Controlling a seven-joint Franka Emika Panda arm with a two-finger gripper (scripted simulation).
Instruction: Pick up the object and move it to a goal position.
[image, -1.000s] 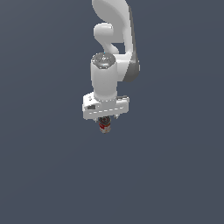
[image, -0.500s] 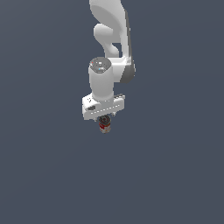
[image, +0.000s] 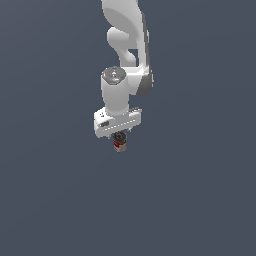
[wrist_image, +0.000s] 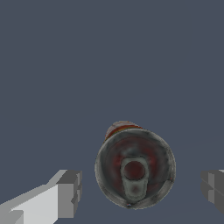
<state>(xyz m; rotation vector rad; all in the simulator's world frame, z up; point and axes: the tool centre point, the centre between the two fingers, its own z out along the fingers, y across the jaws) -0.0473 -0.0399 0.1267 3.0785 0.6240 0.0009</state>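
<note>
The object is a small tin can with a greyish metal end and a red label edge. It stands upright on the dark floor, seen end-on in the wrist view. My gripper is open and straddles it, and a gap shows between the can and each of the fingers. In the exterior view the white gripper hangs straight over the object. The can's dark top end and red-and-white side show under the hand.
A plain dark grey floor fills both views. The white arm rises from the hand toward the exterior view's top edge. Nothing else shows.
The hand has sunk a little over the can and shifted slightly toward the exterior view's left. The can has stayed where it was.
</note>
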